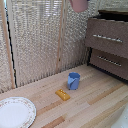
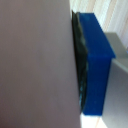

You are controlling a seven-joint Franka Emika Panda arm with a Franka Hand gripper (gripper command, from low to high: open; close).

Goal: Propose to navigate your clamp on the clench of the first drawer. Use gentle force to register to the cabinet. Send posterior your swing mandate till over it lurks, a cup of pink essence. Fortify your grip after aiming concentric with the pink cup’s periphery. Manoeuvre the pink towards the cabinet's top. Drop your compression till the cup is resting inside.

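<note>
I count one pink cup (image 1: 78, 5) high at the exterior view's top edge, left of the cabinet (image 1: 102, 23); two drawers, the first drawer (image 1: 106, 37) standing open; one blue cup (image 1: 73, 80), contents unseen. My wrist view shows a blue-tipped finger (image 2: 95, 65) pressed against the pink cup.

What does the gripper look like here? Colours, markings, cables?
Only the wrist view shows any of it: one blocky, bright blue fingertip with a thin blackish liner on its inner face and a plain grey part behind it. No cables or markings visible. The pink cup blocks the rest, and the arm is outside the exterior view.
</note>
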